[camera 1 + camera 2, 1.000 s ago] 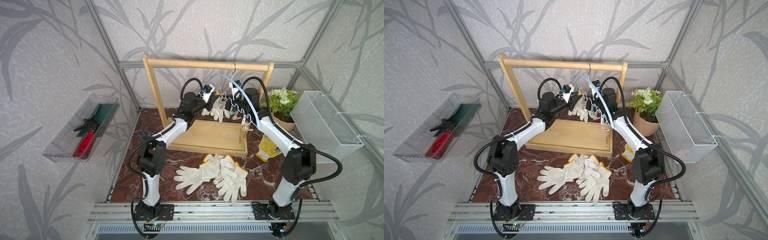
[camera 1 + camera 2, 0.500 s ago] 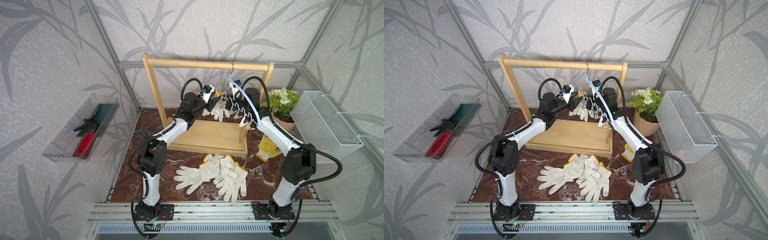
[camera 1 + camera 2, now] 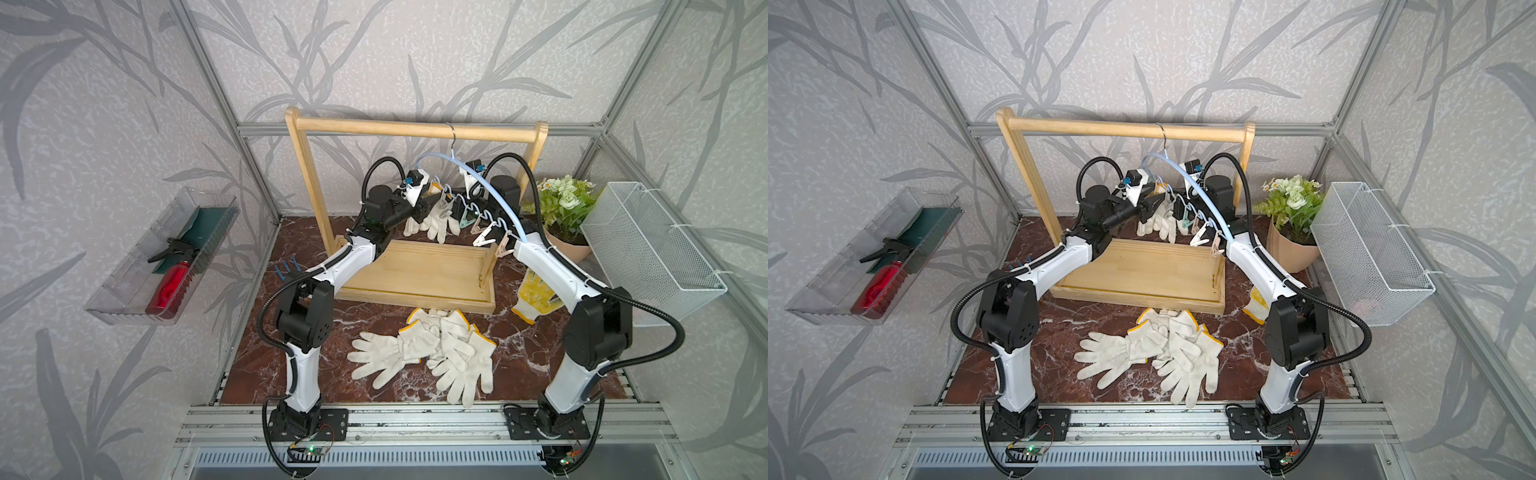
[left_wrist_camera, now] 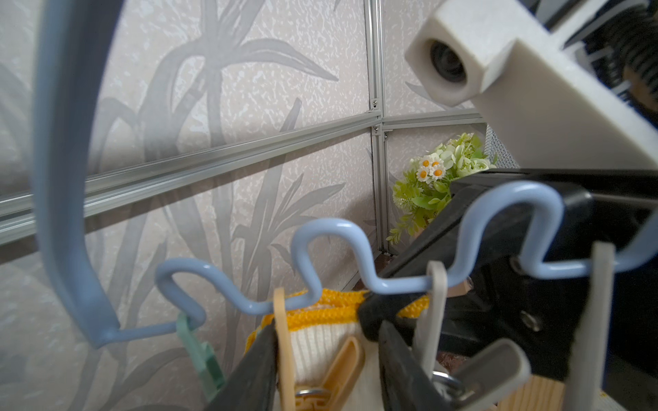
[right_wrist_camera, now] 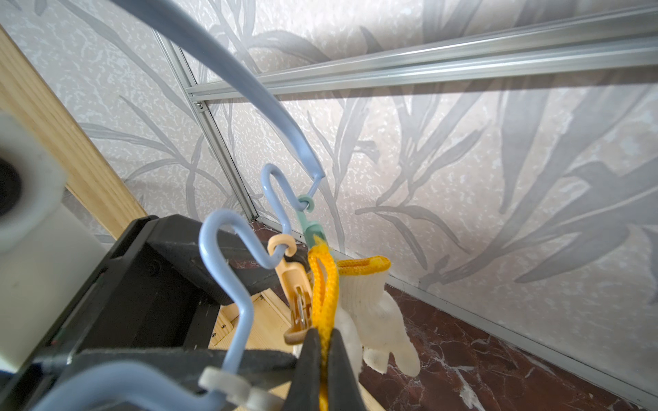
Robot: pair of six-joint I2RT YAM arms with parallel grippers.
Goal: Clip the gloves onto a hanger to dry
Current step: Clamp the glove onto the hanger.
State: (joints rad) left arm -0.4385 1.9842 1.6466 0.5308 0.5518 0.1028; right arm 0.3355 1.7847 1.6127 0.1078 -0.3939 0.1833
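Right pincer (image 5: 322,338) clenches the yellow cuff of the off-white knitted glove (image 5: 374,302) below the light-blue curved plastic hanger (image 5: 283,124); best held taut until the peach clothespin (image 5: 292,281) bites.

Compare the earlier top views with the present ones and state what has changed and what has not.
The hanger's hook slid slightly along the wooden bar toward the robot's left. The left gripper seems to have opened around the orange clip. The right gripper stays shut on the cuff of the hanging glove; the gloves on the table lie unchanged.
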